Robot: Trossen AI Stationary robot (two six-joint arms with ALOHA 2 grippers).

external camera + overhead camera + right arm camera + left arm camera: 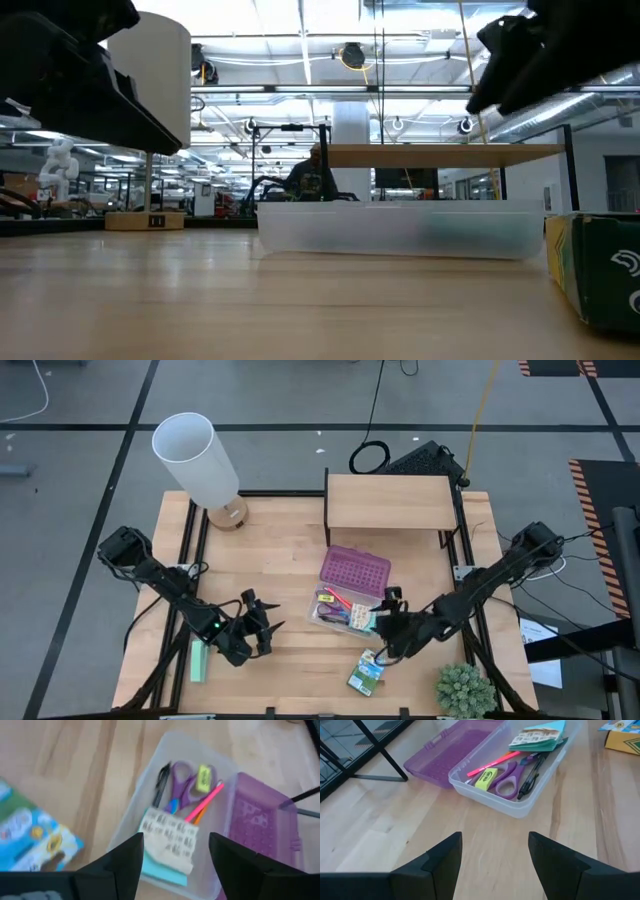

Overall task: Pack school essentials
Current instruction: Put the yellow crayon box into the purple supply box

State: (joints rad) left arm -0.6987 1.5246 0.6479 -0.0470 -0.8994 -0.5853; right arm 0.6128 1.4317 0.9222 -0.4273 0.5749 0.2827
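Note:
A clear case (340, 612) with its purple lid (355, 570) flipped open lies at the table's middle. In it lie purple-handled scissors (506, 774), a yellow piece (486, 778), a red pencil (492, 764), a black pen (532, 771) and a small colourful pack (540, 735). The green-yellow crayon box (367, 672) lies flat on the table near the front edge. My right gripper (390, 624) hovers open over the case's right end, above the pack (167, 837). My left gripper (262, 624) stands open left of the case, nothing between its fingers.
A mint-green block (198, 658) lies at the front left beside my left arm. A white lamp (200, 460) stands at the back left, a wooden shelf (390, 500) at the back, and a small plant (465, 690) at the front right corner.

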